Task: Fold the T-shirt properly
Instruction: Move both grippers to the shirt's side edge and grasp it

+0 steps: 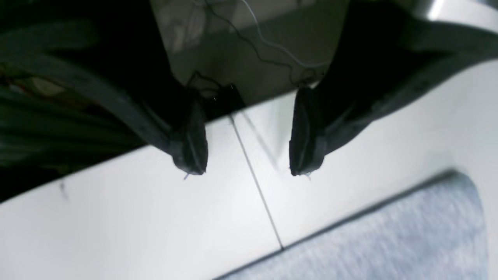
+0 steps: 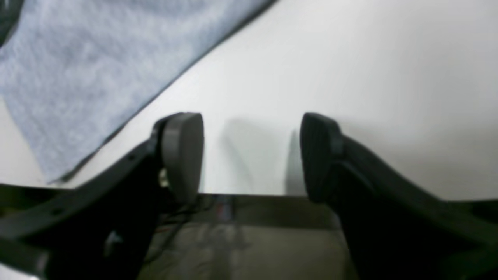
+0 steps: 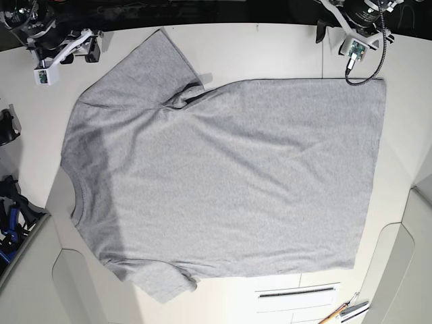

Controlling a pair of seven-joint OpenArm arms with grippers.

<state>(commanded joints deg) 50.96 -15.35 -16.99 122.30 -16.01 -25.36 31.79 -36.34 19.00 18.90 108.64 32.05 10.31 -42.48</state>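
Note:
The grey T-shirt (image 3: pixel 223 175) lies spread flat on the white table (image 3: pixel 270 50), neck to the left, hem to the right, plain side up; no lettering shows. My left gripper (image 1: pixel 246 172) is open and empty, hovering over bare table by the far edge, with the shirt's corner (image 1: pixel 389 237) close beside it; in the base view it (image 3: pixel 329 37) is at the top right. My right gripper (image 2: pixel 251 124) is open and empty above the table edge, the shirt's sleeve (image 2: pixel 89 62) just to its left; in the base view it (image 3: pixel 84 52) is at the top left.
A thin seam (image 1: pixel 256 182) crosses the tabletop under the left gripper. Cables (image 1: pixel 268 46) lie on the floor beyond the table edge. Pens or tools (image 3: pixel 347 312) lie at the front right, next to a slot (image 3: pixel 297 293). Blue clutter (image 3: pixel 10 223) sits off the left side.

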